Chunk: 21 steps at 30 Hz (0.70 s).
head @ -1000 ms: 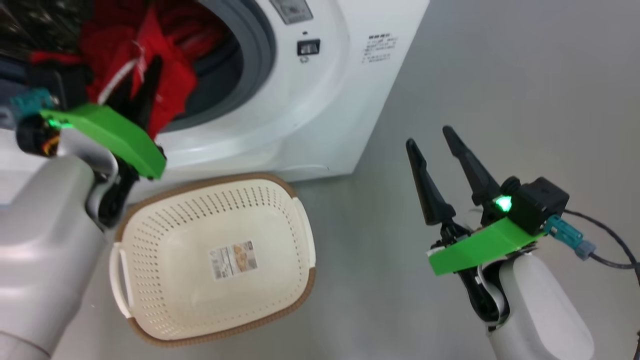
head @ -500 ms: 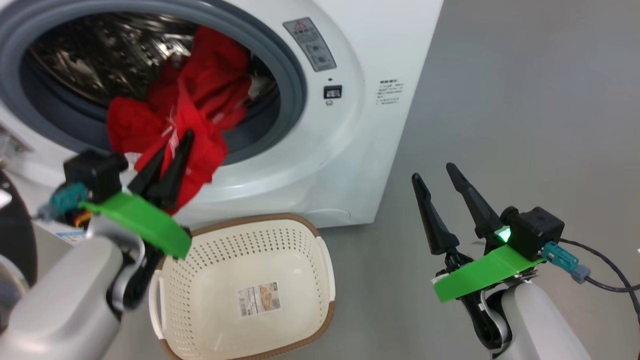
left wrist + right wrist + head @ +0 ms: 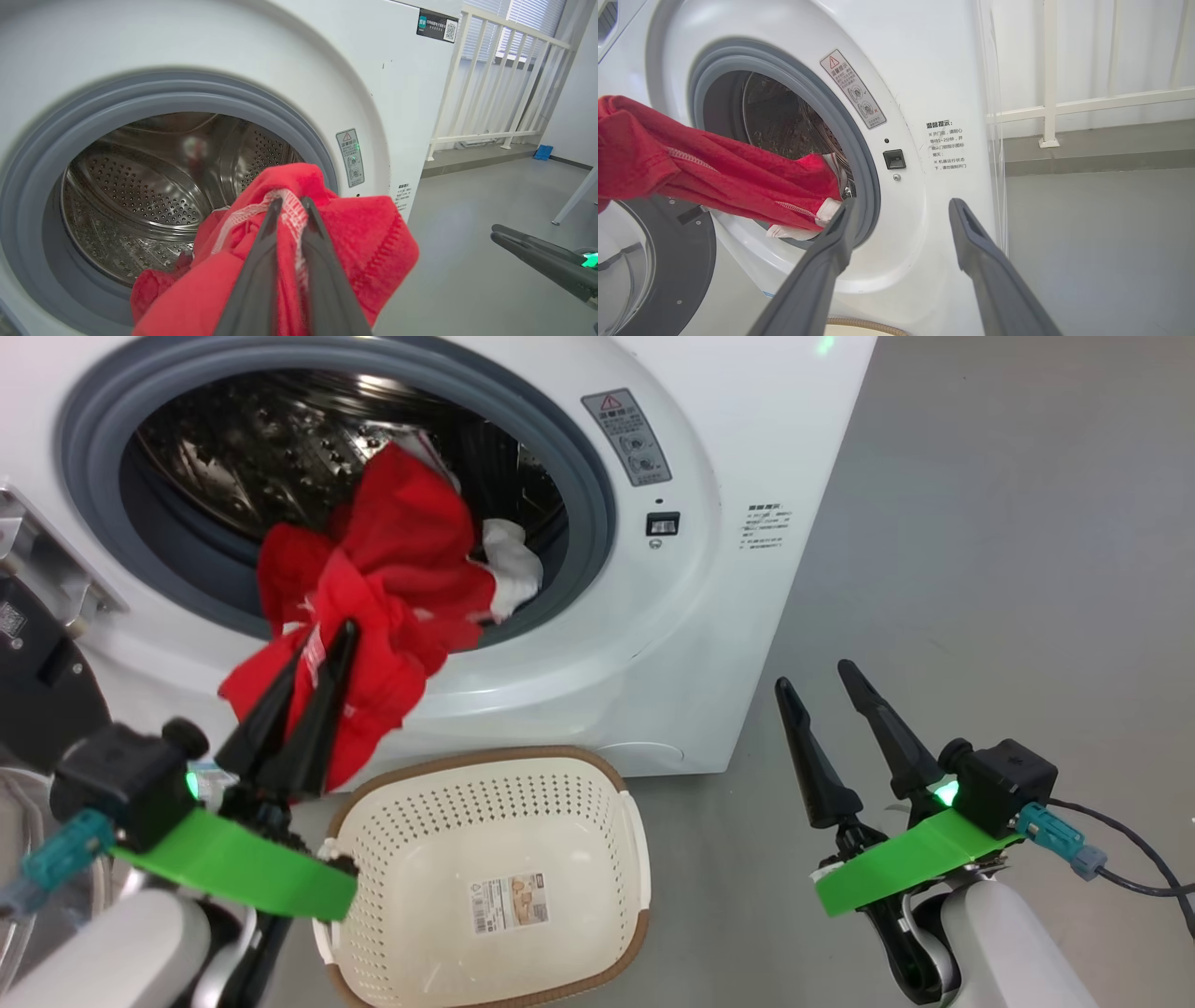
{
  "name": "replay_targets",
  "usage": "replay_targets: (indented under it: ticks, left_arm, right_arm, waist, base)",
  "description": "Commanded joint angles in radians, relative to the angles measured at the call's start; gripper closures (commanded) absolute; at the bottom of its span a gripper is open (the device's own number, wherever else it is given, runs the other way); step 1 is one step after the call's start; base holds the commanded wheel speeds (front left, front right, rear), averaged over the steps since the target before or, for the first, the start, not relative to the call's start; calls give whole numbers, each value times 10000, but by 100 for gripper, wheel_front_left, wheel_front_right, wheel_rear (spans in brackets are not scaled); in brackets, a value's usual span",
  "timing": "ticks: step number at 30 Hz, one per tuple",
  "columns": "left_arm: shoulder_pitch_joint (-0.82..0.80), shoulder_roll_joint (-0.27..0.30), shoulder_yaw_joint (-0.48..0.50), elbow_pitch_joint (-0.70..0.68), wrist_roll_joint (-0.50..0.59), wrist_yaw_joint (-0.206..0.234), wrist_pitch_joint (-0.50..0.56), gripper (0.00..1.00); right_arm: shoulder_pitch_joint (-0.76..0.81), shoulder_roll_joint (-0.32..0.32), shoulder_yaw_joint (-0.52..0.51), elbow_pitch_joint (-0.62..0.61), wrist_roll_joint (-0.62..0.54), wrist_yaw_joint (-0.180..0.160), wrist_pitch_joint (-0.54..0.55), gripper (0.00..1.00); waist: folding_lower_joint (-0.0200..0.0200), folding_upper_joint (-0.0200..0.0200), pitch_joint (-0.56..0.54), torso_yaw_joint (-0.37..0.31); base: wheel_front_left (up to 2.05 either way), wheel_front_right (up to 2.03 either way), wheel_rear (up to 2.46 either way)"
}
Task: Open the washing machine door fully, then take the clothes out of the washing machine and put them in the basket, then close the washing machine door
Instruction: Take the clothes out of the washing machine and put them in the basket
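Observation:
The white washing machine stands with its round mouth uncovered and the steel drum showing. Its black door hangs swung out at the left, also seen as the door in the right wrist view. My left gripper is shut on the red clothes, which stretch from the drum over the grey seal and out in front of the machine. The same clothes bunch around my left fingers. The cream basket sits on the floor below, with nothing in it. My right gripper hangs open at the right.
Grey floor spreads to the right of the machine. A white railing and a wall stand behind it. A cable trails from my right wrist.
The head camera has tilted up, so the drum shows more fully. My left gripper has pulled the red clothes farther out of the drum, toward the basket. The right gripper has shifted slightly.

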Motion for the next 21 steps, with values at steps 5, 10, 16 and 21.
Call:
replay_targets:
  ticks: [5,10,16,21]
  left_arm:
    - [493,185,184,116,-64,151,-47,100]
    - [830,-388,-104,1154,-146,-276,-131,100]
    - [710,-1460,-85,3800,-197,-1574,-214,100]
    - [98,-2251,102,6278,149,-2589,-225,100]
  right_arm:
    - [-158,27,435,-202,62,16,-48,0]
    - [-253,26,448,-201,50,16,-48,0]
    - [-404,28,440,-254,-14,16,-48,0]
    - [-542,59,497,-314,-77,16,-48,0]
  waist:
    - [0,0,151,-137]
    - [0,0,354,-315]
    - [0,0,707,-602]
    - [0,0,1086,-917]
  base:
    - [0,0,0]
    - [0,0,0]
    - [0,0,0]
    - [0,0,0]
